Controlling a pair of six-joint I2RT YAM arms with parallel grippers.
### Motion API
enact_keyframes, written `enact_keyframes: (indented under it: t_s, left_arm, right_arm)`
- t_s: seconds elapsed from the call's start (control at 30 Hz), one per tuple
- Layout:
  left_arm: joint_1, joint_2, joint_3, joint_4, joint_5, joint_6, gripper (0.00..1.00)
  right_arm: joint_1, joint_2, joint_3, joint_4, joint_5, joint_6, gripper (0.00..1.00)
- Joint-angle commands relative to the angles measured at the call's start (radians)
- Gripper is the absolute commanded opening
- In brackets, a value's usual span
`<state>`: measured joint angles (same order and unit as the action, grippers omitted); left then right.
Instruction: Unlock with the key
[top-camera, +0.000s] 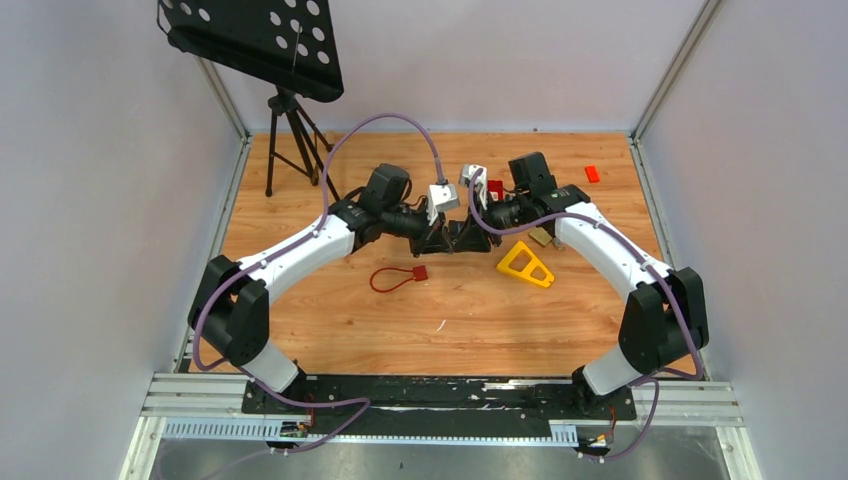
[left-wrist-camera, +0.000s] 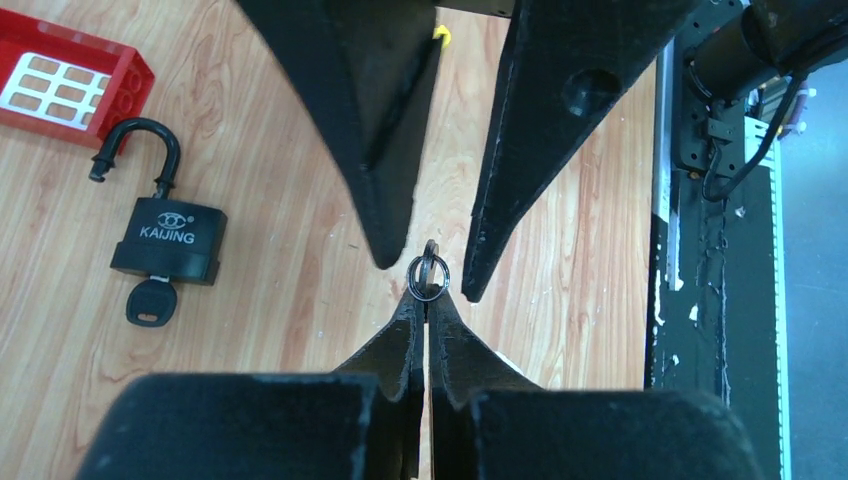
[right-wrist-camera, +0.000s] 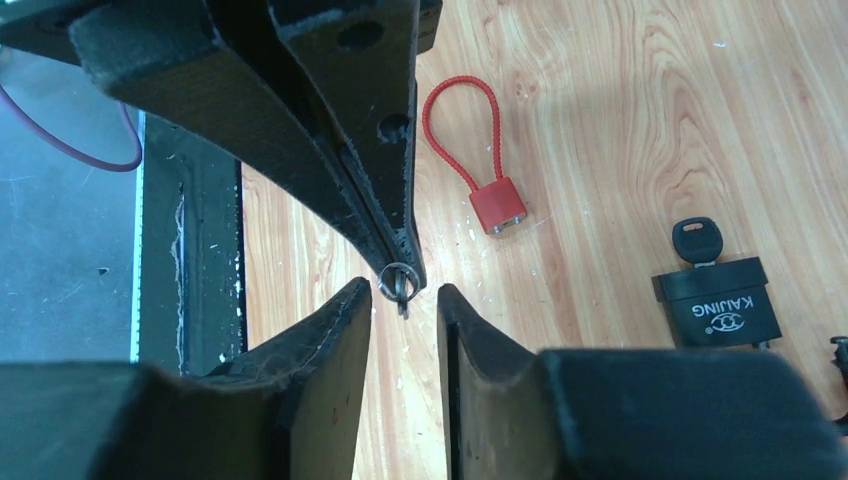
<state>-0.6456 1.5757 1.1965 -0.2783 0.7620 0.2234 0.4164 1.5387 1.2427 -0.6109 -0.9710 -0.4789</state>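
left gripper (left-wrist-camera: 427, 300) pinched shut on key ring (left-wrist-camera: 428, 272), presenting it for handover | right gripper (right-wrist-camera: 404, 290) spread, tips straddling ring, not yet clamped | padlock (left-wrist-camera: 168, 240) flat on tabletop (left-wrist-camera: 270, 340) at 9 o'clock of ring, shackle swung open, key (left-wrist-camera: 152, 300) seated underneath, likely unlocked already

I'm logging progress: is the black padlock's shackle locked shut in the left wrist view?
No: the padlock has its shackle swung open, free end clear of the body, with the key in the keyhole.
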Motion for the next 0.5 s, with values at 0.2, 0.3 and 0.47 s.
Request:
enact_keyframes:
  t_s: [0.2,0.3,0.47]
  left_arm:
    - [-0.009,0.017,0.013,-0.042,0.135,0.068,0.05]
    - [-0.009,0.020,0.014,-0.046,0.146,0.067,0.05]
    - [-0.010,0.023,0.017,-0.050,0.140,0.065,0.04]
  right_arm:
    - [-0.006,-0.076,-0.021,0.080,-0.025,-0.011,0.44]
    - [-0.005,-0.064,-0.017,0.071,-0.029,-0.019,0.37]
    - [-0.004,-0.041,0.000,0.033,-0.074,-0.041,0.36]
